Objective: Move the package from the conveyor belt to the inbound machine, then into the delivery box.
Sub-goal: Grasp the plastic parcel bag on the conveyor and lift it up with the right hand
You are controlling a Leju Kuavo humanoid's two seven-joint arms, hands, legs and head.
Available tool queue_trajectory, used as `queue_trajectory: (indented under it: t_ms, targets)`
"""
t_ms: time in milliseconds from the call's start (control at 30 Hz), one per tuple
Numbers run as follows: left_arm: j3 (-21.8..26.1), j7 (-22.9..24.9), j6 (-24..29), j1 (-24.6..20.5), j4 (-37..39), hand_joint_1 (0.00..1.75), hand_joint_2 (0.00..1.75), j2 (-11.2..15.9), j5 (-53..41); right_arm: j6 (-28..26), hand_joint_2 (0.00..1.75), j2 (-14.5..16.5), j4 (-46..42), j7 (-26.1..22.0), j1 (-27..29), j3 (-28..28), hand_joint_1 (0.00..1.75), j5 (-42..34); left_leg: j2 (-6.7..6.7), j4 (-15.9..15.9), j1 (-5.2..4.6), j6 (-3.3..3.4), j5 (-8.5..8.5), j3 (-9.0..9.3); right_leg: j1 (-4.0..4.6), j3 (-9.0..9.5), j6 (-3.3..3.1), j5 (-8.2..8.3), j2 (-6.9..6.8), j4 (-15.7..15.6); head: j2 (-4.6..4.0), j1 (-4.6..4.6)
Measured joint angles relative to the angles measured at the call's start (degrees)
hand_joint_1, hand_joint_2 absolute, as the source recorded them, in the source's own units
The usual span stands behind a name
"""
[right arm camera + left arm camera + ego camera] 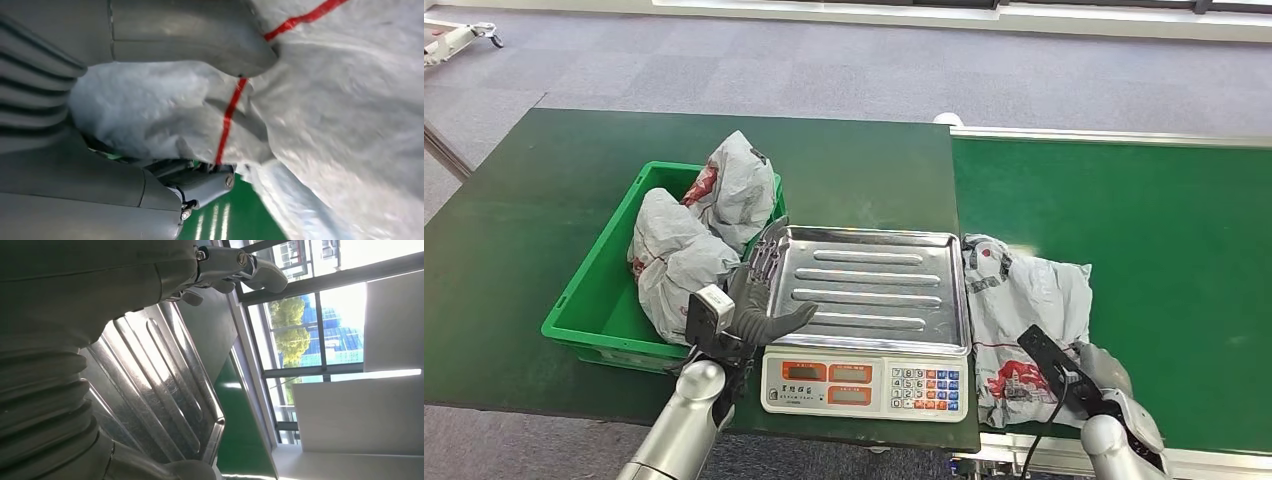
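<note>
A: Here, a grey plastic package (1024,310) with red print lies on the green conveyor belt (1144,250), just beside the weighing machine, its near edge under the robot's right hand (1104,375).

B: Is it held?

A: By the right wrist view, yes: the thumb (200,40) presses into the crumpled film from one side and a darker finger (200,185) closes from the other, so the hand grips a fold. The package has not left the belt.

B: And the machine?

A: The inbound machine (869,385), a scale with a ribbed steel tray (874,285), stands bare on the dark green table (524,250). The left hand (759,300) rests at the tray's left edge, fingers spread, holding nothing.

B: How far along, then?

A: Judging by the scene, this package is at the first step: lift, set on the tray, then pass into the delivery box (589,300). Two similar bags (694,235) already sit in that green crate, left of the scale.
</note>
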Motion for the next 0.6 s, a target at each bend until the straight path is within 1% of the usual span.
queue_trajectory:
  t_ms: [133, 300, 500, 600]
  targets:
    - [0.0, 0.0, 0.0, 0.1, -0.4, 0.00, 1.75, 0.0, 0.0, 0.6, 1.75, 0.9, -2.4, -5.4, 1.0, -0.9, 1.75, -2.6, 0.01, 0.0, 0.00, -0.01, 0.00, -0.06, 0.01, -0.08, 0.00, 0.00, 0.02, 0.0, 0.00, 0.01]
    - [0.0, 0.0, 0.0, 0.3, -1.2, 0.00, 1.75, 0.2, 0.2, -2.0, 1.75, 2.3, -5.6, -11.8, 1.6, -1.8, 1.75, -4.9, 0.02, 0.0, 0.00, 0.00, 0.00, -0.09, 0.00, -0.11, 0.00, 0.00, 0.04, 0.0, 0.00, 0.01]
    - [0.0, 0.0, 0.0, 0.6, -1.9, 0.00, 1.75, 0.4, 0.5, -3.5, 1.75, 3.4, -8.6, -14.8, 1.8, -2.9, 1.75, -6.2, 0.02, 0.0, 0.00, 0.00, 0.00, -0.10, -0.02, -0.12, 0.00, 0.00, 0.05, 0.0, 0.00, 0.01]
    - [0.0, 0.0, 0.0, 0.6, -2.2, 0.00, 1.75, 0.5, 0.6, -5.7, 1.75, 3.9, -9.8, -16.9, 2.0, -3.6, 1.75, -6.6, 0.02, 0.0, -0.01, 0.00, 0.00, -0.11, -0.03, -0.12, 0.00, 0.00, 0.05, 0.0, 0.00, 0.01]
